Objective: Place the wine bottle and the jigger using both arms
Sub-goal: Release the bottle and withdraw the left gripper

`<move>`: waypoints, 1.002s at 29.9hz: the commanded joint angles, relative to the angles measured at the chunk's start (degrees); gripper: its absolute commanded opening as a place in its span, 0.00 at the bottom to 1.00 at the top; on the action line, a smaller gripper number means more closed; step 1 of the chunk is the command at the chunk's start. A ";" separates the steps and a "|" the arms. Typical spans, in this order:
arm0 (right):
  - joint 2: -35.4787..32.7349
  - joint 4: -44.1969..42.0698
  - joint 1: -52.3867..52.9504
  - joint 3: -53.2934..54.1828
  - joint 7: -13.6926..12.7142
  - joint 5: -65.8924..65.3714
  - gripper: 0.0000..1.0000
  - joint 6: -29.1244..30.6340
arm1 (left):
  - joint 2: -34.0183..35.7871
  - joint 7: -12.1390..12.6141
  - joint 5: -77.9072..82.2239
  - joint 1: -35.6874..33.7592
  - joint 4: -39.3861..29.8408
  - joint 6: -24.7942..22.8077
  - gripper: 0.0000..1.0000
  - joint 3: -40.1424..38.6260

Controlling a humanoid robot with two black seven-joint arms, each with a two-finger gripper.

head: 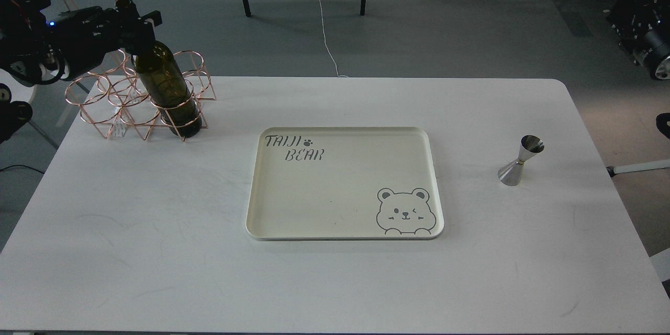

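The wine bottle [166, 89] is dark olive-green and stands in a ring of a copper wire rack [112, 107] at the table's back left. Its neck is mostly hidden behind my left gripper [137, 25]. The left gripper comes in from the left at neck height, and its fingers look closed around the neck. The bottle's bottom is still inside the rack. The silver jigger [521, 159] stands upright on the table at the right, with nothing touching it. My right gripper is raised at the far right.
A cream tray [293, 220] printed with a bear and "TAIJI BEAR" lies in the middle of the white table [157, 251]. My dark right arm is held up at the far right. Chair legs and cables are beyond the table.
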 commanded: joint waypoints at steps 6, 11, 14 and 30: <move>-0.17 -0.01 0.09 -0.01 0.00 0.00 0.97 0.00 | 0.53 -0.24 -14.27 -1.55 0.18 0.00 0.97 -1.13; -0.17 0.08 0.18 0.26 0.00 0.09 0.97 0.27 | 2.98 -0.51 -31.85 -2.52 0.26 -0.01 0.97 -1.13; -0.34 0.08 0.09 0.26 0.00 0.09 0.97 0.26 | 4.13 -0.77 -43.44 -2.52 0.70 -0.09 0.97 -1.48; 0.09 -5.98 -4.48 4.13 0.00 15.80 0.99 -0.27 | 5.80 -5.69 -84.95 3.80 6.67 -10.63 0.98 -1.22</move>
